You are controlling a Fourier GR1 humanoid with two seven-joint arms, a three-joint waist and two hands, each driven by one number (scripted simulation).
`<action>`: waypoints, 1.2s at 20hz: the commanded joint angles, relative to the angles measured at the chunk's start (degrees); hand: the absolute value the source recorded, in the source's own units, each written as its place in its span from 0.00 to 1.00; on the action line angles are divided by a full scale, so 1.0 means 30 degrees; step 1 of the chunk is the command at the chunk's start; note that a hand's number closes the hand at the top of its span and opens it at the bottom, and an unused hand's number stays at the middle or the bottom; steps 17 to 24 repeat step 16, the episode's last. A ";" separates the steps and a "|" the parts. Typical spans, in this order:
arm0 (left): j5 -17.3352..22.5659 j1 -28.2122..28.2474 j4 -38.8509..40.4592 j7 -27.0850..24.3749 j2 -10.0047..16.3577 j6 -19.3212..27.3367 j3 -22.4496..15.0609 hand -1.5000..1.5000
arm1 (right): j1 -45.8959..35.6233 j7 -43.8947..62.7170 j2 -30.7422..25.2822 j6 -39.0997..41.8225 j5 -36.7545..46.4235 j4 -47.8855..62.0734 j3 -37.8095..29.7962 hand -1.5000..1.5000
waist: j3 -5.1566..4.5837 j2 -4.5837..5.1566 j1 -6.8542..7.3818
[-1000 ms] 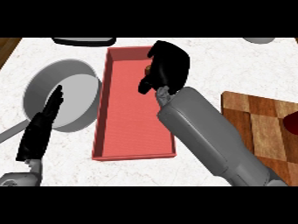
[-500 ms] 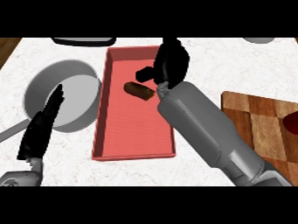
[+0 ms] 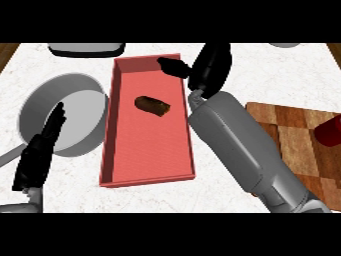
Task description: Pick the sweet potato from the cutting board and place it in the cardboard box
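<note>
The sweet potato (image 3: 151,104), a small dark-brown lump, lay slantwise on the floor of the long, open, pinkish-red box (image 3: 147,150), in its far half and touching no wall. The wooden cutting board (image 3: 298,135), checkered in light and dark brown, lay apart to the right.

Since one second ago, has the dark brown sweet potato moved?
Yes. The sweet potato has left the open right hand and now lies free on the floor of the long red box, nearer the middle than the right wall.
</note>
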 commanded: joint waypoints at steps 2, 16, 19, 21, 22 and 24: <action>0.0177 0.0601 0.0462 -0.0117 0.0192 0.0041 0.0636 0.50 | 0.2739 0.0266 -0.0163 -0.3483 0.1030 -0.2998 -0.0985 0.00 | -0.0090 -0.0173 -0.0891; 0.0765 0.1087 -0.0125 0.0093 0.0386 -0.0430 0.1383 0.50 | 1.6492 0.0216 -0.6228 0.0455 0.0010 -2.0019 -0.0959 0.00 | -0.0085 -0.0157 -0.1191; 0.0765 0.1087 -0.0125 0.0093 0.0386 -0.0430 0.1383 0.50 | 1.6492 0.0216 -0.6228 0.0455 0.0010 -2.0019 -0.0959 0.00 | -0.0085 -0.0157 -0.1191; 0.0765 0.1087 -0.0125 0.0093 0.0386 -0.0430 0.1383 0.50 | 1.6492 0.0216 -0.6228 0.0455 0.0010 -2.0019 -0.0959 0.00 | -0.0085 -0.0157 -0.1191; 0.0765 0.1087 -0.0125 0.0093 0.0386 -0.0430 0.1383 0.50 | 1.6492 0.0216 -0.6228 0.0455 0.0010 -2.0019 -0.0959 0.00 | -0.0085 -0.0157 -0.1191; 0.0765 0.1087 -0.0125 0.0093 0.0386 -0.0430 0.1383 0.50 | 1.6492 0.0216 -0.6228 0.0455 0.0010 -2.0019 -0.0959 0.00 | -0.0085 -0.0157 -0.1191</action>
